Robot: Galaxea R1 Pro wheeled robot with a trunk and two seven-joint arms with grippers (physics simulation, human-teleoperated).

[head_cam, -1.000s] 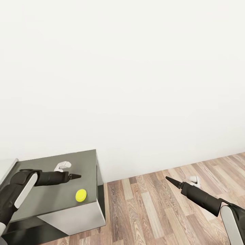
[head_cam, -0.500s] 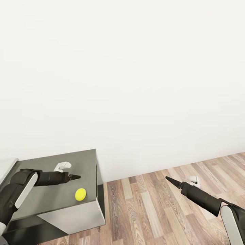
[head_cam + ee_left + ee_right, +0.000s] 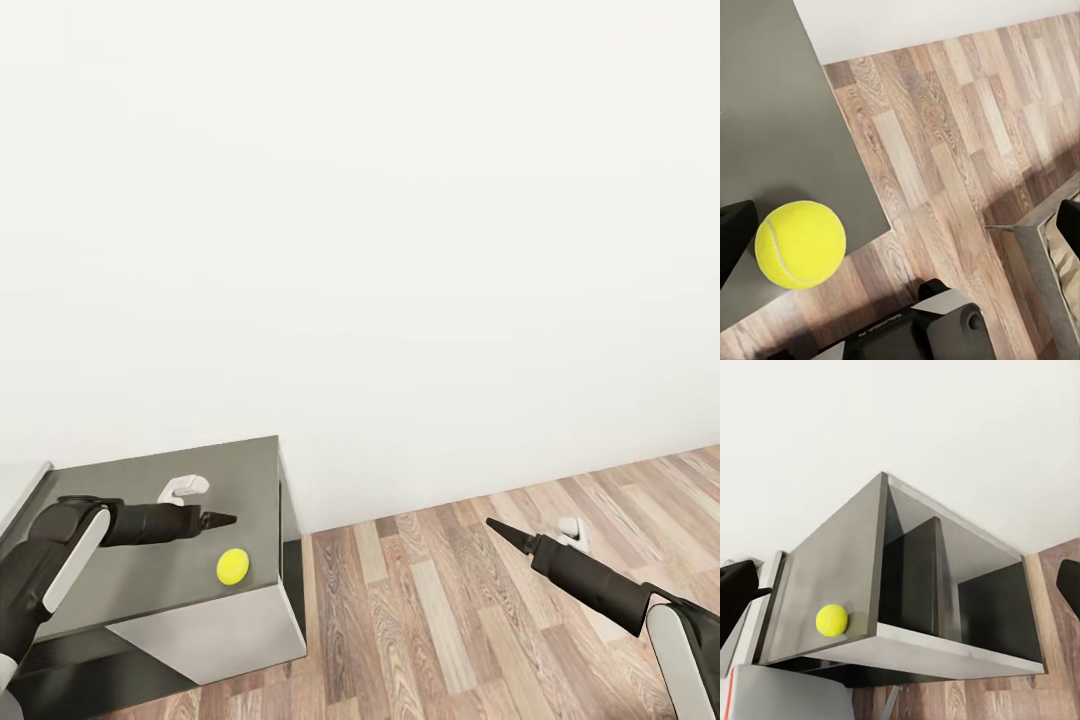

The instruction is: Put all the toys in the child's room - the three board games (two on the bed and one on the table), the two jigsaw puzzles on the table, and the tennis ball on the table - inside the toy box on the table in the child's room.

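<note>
One tennis ball (image 3: 232,566) sits on the dark grey table (image 3: 130,590) top, near its front edge. One small white curved part of the left arm shows above that same top. Over the wood plank floor (image 3: 440,620) there's one small white part of the right arm. And two grippers: the left gripper (image 3: 222,520), the right gripper (image 3: 497,528).

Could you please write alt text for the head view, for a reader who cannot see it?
A tennis ball sits near the front edge of a dark grey table, just beyond the left gripper. The right gripper hovers over wood floor below a white wall.
</note>
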